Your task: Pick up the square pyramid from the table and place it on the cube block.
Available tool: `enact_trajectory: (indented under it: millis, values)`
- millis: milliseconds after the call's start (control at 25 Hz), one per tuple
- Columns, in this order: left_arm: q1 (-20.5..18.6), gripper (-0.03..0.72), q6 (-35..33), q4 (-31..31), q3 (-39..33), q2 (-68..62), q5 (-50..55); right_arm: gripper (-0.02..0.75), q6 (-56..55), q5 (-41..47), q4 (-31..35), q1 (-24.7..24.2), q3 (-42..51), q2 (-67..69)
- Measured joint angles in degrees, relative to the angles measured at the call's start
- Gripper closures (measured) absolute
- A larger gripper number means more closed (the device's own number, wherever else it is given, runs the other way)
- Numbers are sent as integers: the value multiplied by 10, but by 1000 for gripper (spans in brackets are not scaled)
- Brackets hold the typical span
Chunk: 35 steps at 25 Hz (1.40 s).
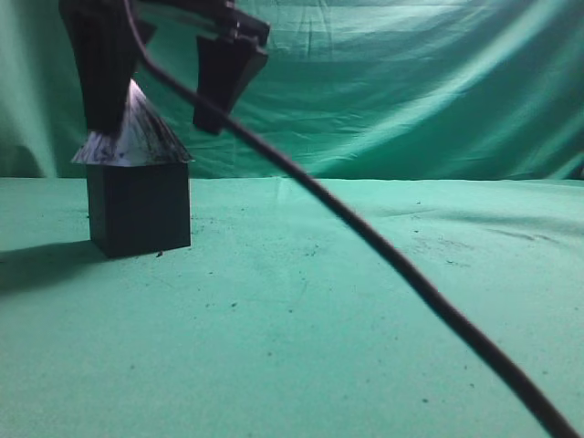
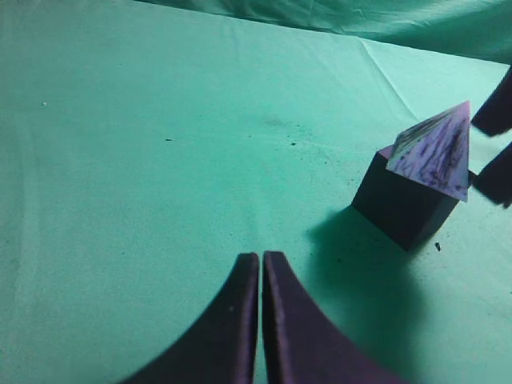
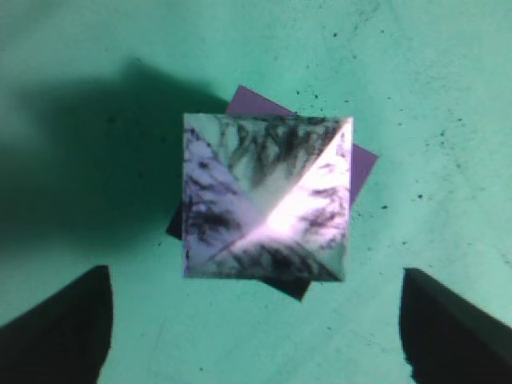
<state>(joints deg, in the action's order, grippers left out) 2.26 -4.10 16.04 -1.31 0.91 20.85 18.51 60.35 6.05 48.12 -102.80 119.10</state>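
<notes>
The square pyramid [image 1: 139,139], whitish with dark streaks, sits on top of the cube block [image 1: 141,212] at the left of the green table [image 1: 319,319]. Seen from above in the right wrist view, the pyramid [image 3: 268,196] is turned at an angle to the cube [image 3: 364,164], whose corners stick out from under it. My right gripper [image 1: 157,126] reaches across to the left and hangs open over the pyramid, its fingers [image 3: 256,336] wide apart on either side and clear of it. My left gripper [image 2: 261,258] is shut and empty above bare cloth, with pyramid [image 2: 436,152] and cube [image 2: 400,204] to its right.
A black cable [image 1: 392,260] runs from the right arm down to the lower right corner of the exterior view. A draped green backdrop [image 1: 411,91] hangs behind the table. The cube casts a shadow to its left [image 1: 36,260].
</notes>
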Motion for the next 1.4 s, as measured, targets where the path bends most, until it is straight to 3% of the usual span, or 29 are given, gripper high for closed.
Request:
enact_trajectory:
  millis: [160,240,400,440,520,560,760,1040,1400]
  values:
    - [0,688,0,0,0,0,0,93,-1,47,-2,0,-60,-26]
    - [0,688,0,0,0,0,0,221,-2,86,-6,0,-105,-38]
    - [0,688,0,0,0,0,0,608,-33,107,-29,0,-171,-73]
    - [0,688,0,0,0,0,0,660,-37,109,-35,0,-175,-85]
    - [0,688,0,0,0,0,0,667,-47,115,-53,0,-176,-120]
    - [0,688,0,0,0,0,0,738,-57,118,-66,0,-176,-139]
    - [0,688,0,0,0,0,0,738,-97,119,-87,-26,-129,-248]
    - [0,688,0,0,0,0,0,738,-119,117,-86,-52,76,-420]
    - [0,688,0,0,0,0,0,738,-119,-40,-62,-52,357,-640]
